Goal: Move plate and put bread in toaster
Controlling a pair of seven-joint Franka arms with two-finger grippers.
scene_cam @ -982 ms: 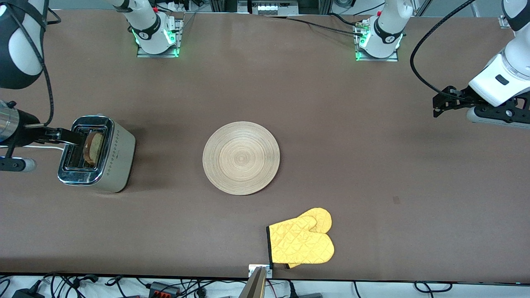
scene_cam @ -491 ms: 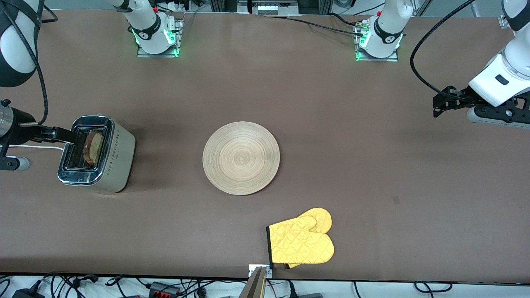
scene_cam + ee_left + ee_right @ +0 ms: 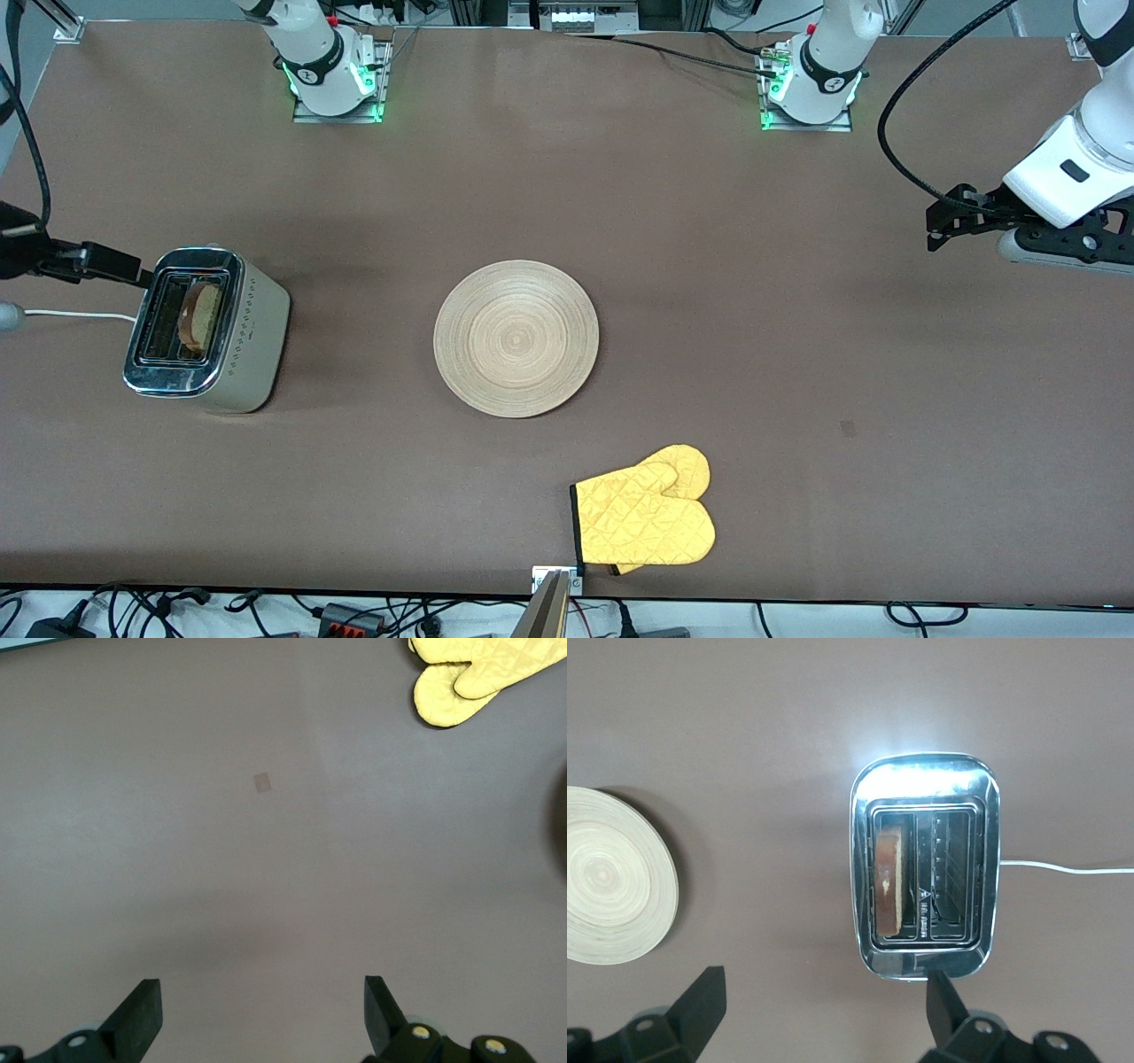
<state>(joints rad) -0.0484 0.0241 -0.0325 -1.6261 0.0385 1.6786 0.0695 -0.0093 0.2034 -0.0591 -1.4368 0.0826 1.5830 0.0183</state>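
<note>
Bread (image 3: pixel 202 317) in toaster (image 3: pixel 208 330), right hand (image 3: pixel 824 1010) open, empty

My two arms are glossy white shells with black bands at the joints. Each base sits on a metal plate bolted to the tabletop (image 3: pixel 567 177) and glows green at the bottom; there's a small red bit up near each one too. Black cables loop off both arms, the thick one on the left arm being most obvious. The left end effector (image 3: pixel 261 1014) is matte black, with two wedge-shaped fingers and round silver screws on the mounts. The right end effector (image 3: pixel 824 1014) looks identical: same black fingers, same screw heads.
</note>
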